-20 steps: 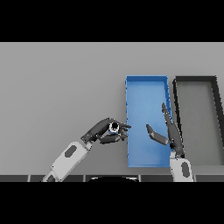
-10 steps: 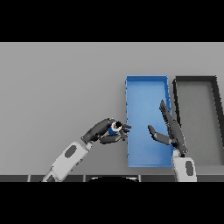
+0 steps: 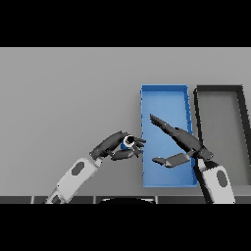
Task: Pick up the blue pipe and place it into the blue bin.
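Gripping the blue pipe (image 3: 128,142), the left hand (image 3: 113,145) has its fingers and thumb curled round it, so that only the pipe's pale ring-shaped end and a sliver of blue show between them. Hand and pipe sit over the grey table (image 3: 63,98), just beside the long left wall of the blue bin (image 3: 164,91), with the fingertips reaching that wall; whether the pipe rests on the table or is lifted off it cannot be told.

The right hand (image 3: 184,142) is over the blue bin, open, its fingers straight and pointing up and to the left, its thumb spread out low towards the left. It holds nothing.

Counted: one pipe, two hands, two bins. The blue bin is a long rectangle lying up-and-down in the view, and nothing lies inside it; the right hand's fingers reach over its upper half. Just beside it on the right, with a narrow strip of table between, stands a black bin (image 3: 219,89) of like shape with a grey floor.

Wide bare table spreads to the left of the left arm and beyond the bins' far ends. No writing or label can be read on anything.
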